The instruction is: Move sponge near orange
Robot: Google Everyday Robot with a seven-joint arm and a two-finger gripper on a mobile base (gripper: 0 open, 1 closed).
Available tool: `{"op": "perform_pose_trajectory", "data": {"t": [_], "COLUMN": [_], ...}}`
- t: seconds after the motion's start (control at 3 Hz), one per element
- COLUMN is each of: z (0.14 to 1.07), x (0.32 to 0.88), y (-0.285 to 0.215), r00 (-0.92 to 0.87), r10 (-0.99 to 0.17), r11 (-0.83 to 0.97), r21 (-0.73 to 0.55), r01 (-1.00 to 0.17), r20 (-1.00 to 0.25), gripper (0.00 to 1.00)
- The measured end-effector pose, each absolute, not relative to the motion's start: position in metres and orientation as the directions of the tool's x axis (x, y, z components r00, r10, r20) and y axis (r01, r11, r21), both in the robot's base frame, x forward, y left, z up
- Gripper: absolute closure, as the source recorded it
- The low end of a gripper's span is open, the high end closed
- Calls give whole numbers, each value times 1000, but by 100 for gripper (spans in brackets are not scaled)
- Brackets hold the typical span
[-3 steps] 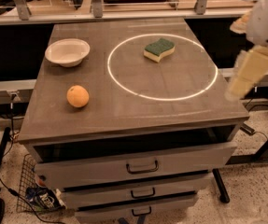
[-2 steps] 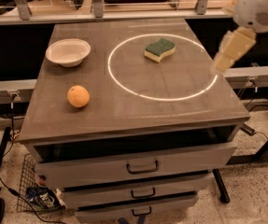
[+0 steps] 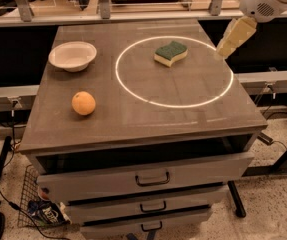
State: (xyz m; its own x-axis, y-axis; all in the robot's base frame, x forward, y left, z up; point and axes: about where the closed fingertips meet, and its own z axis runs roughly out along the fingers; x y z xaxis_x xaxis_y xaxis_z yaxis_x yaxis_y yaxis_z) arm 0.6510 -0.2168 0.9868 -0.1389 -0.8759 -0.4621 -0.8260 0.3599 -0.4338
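Observation:
The sponge (image 3: 171,53), dark green on top with pale yellow foam below, lies on the grey table top (image 3: 148,119) inside a bright white ring (image 3: 133,91), toward the back. The orange (image 3: 83,103) sits near the table's front left, well apart from the sponge. My gripper (image 3: 235,38) hangs from the white arm at the upper right, above the table's right rear edge, to the right of the sponge and higher than it. It holds nothing that shows.
A pale shallow bowl (image 3: 72,56) stands at the back left of the table. Drawers with handles (image 3: 152,179) sit below the top. A rail with posts (image 3: 103,4) runs behind. Cables and a wire basket (image 3: 35,204) lie on the floor at the left.
My gripper has moved back and leftward, from beside the table's right edge to above its right rear part, closer to the sponge. Sponge, orange and bowl have not moved.

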Motion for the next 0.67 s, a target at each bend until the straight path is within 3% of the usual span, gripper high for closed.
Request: {"op": "perform_pose_trajectory", "data": {"t": [0.67], "z": [938], "x": [721], "y": [-193], "r00": [-209], "r10": [-699], "r11": [533], "r21": [-303], "r01": [-790], "r20": [-684], "gripper": [0]}}
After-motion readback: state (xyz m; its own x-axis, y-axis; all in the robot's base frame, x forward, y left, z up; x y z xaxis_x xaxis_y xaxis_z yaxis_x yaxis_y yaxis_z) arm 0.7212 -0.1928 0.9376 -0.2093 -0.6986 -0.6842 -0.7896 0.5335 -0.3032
